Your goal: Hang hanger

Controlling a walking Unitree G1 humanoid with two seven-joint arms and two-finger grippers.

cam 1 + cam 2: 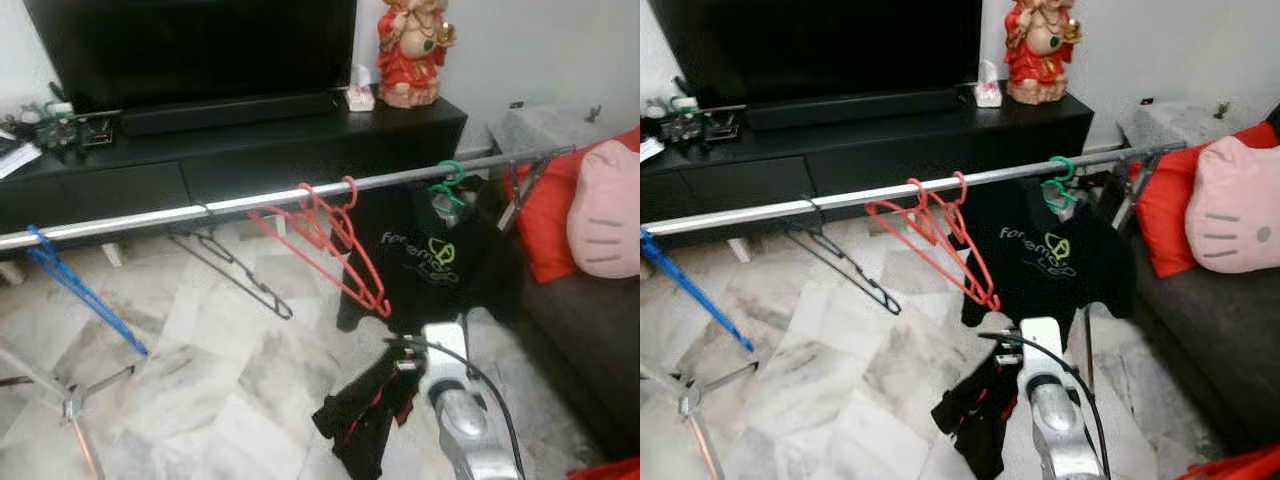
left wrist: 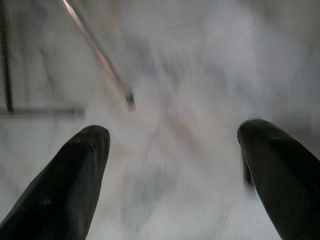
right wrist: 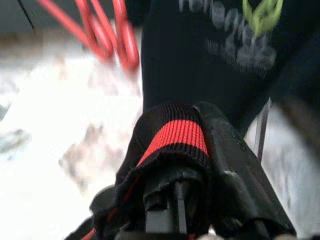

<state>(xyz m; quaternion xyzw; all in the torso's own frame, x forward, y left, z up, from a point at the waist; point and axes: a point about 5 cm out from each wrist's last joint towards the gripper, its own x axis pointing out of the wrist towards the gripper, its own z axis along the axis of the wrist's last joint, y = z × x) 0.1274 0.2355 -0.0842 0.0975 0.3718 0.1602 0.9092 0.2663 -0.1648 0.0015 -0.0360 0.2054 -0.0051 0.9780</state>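
Head views: we see red hangers (image 1: 335, 240) on the rail (image 1: 250, 200), our right hand (image 1: 405, 372) clutching a black-red garment (image 1: 365, 415) | Left wrist: our left hand (image 2: 172, 172) spread open above floor (image 2: 190, 75) | Right wrist: fingers clamp garment below the black shirt (image 3: 210, 50)

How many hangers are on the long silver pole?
5 that I can make out on the pole: a blue hanger at the left end, a black hanger, two red hangers close together, and a green hanger holding the black shirt.
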